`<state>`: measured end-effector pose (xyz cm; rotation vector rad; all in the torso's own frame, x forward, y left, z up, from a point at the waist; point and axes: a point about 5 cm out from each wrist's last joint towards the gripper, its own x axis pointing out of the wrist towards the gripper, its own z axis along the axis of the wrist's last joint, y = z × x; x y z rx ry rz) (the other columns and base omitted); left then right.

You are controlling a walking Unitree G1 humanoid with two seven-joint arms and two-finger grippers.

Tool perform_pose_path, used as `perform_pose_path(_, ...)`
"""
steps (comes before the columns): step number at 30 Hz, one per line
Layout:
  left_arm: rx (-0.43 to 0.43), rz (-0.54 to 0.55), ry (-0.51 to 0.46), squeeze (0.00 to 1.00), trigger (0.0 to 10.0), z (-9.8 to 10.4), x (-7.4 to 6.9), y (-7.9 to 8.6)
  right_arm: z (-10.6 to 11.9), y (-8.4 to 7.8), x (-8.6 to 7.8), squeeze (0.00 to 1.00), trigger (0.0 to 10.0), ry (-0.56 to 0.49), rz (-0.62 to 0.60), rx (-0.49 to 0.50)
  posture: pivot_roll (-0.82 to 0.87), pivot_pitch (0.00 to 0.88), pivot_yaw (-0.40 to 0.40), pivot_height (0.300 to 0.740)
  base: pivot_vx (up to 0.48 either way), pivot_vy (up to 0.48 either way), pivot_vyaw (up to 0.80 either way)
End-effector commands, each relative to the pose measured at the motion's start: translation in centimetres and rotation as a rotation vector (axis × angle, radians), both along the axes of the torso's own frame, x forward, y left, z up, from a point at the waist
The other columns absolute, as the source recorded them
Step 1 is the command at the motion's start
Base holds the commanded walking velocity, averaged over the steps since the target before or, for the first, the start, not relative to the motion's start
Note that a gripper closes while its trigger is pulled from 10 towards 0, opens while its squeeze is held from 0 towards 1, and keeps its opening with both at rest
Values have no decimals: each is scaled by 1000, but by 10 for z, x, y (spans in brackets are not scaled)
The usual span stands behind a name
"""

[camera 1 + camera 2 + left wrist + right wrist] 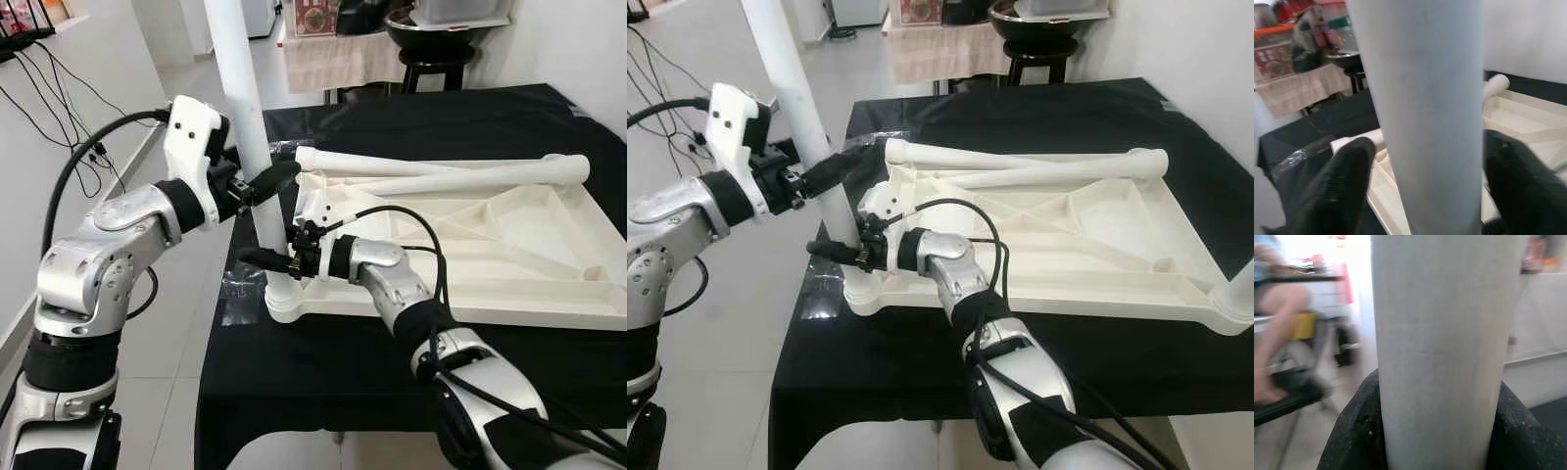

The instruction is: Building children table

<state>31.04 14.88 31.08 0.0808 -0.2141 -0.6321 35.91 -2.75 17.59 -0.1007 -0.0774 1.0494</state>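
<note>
I see white leg (245, 108) standing near upright, foot in corner socket (284, 305) of upturned tabletop (509, 255) on table (294, 392); left gripper (263, 182) loosely around it higher, right gripper (263, 258) clamped lower, just above socket; my guess: next right gripper turns leg about its length

White table leg (243, 108), black cloth (323, 362)

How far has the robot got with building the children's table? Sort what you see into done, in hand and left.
Done: the tabletop lies upside down on the black cloth. In hand: one white leg stands upright at its corner socket, the left hand loosely around it higher and the right hand gripping lower. Left: two loose legs lie across the tabletop, unfitted.
</note>
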Motion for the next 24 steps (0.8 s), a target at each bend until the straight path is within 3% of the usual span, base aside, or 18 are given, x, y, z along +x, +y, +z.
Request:
perform_pose_path(1,-9,47,21,388,10000,-4,2,9,-46,7,-25,0,0,127,-288,-92,-12,101,68,740,0,0,0)
perform_pose_path(2,-4,42,31,0,10000,-6,3,8,-46,16,-38,0,0,124,-343,-57,-14,100,69,740,0,0,0)
perform_pose_path(5,-2,36,38,0,10000,-8,3,7,-43,22,-45,0,0,115,-349,-30,-15,99,71,740,0,0,0)
perform_pose_path(12,7,13,31,0,10000,-5,5,0,-33,37,-32,0,0,80,-301,-14,-14,96,67,740,0,0,0)
perform_pose_path(20,17,11,49,0,10000,-11,3,2,-26,43,-50,0,0,73,-308,-21,-7,96,69,740,0,0,0)
perform_pose_path(21,19,4,49,0,3137,-11,3,2,-25,43,-52,0,0,74,-310,-24,-9,95,70,740,0,0,0)
perform_pose_path(22,19,-11,51,0,0,-11,2,1,-23,43,-53,0,0,72,-307,-22,-8,97,73,740,0,0,0)
perform_pose_path(24,21,-23,52,0,0,-11,1,0,-22,44,-53,0,0,66,-297,-17,-9,95,75,740,0,0,0)
